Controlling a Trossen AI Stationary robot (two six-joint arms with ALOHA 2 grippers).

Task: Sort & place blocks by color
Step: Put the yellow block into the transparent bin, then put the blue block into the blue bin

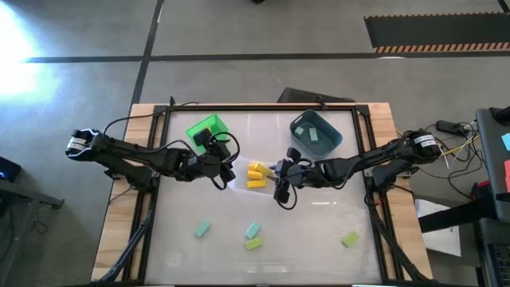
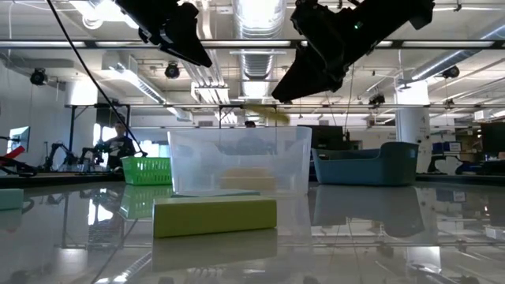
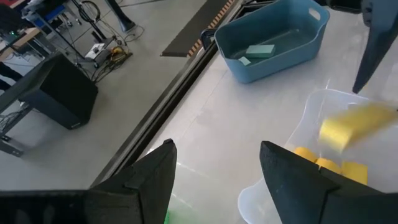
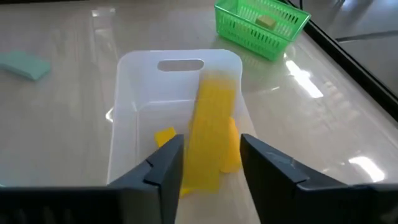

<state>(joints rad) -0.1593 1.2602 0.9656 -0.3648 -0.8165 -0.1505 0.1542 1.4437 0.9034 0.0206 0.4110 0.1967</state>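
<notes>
The left gripper (image 1: 227, 169) hangs above the table at the left edge of the clear bin (image 1: 239, 153), its fingers (image 3: 155, 174) spread apart and holding nothing. Just behind it, on the far left of the table, stands the green basket (image 1: 207, 127) with one small block (image 4: 267, 21) lying in it.

In the middle, the clear bin holds several yellow blocks (image 1: 256, 171) lying on its floor. Above them a yellow block (image 4: 210, 134) hangs blurred in the air over the bin, clear of both grippers. In the right wrist view its long axis runs straight away from the right gripper's fingers (image 4: 165, 165), and it sits in the gap between them without touching either.

The right gripper (image 1: 279, 187) hovers over the right side of the clear bin, its fingers parted and empty.

Farther right and back, the blue bin (image 1: 327, 142) holds two pale teal blocks (image 3: 260, 51).

On the near part of the table lie four loose blocks: a teal one (image 1: 202, 229), a teal one (image 1: 253, 230) beside a light green one (image 1: 253, 244), and another light green one (image 1: 349, 237) at the right.
</notes>
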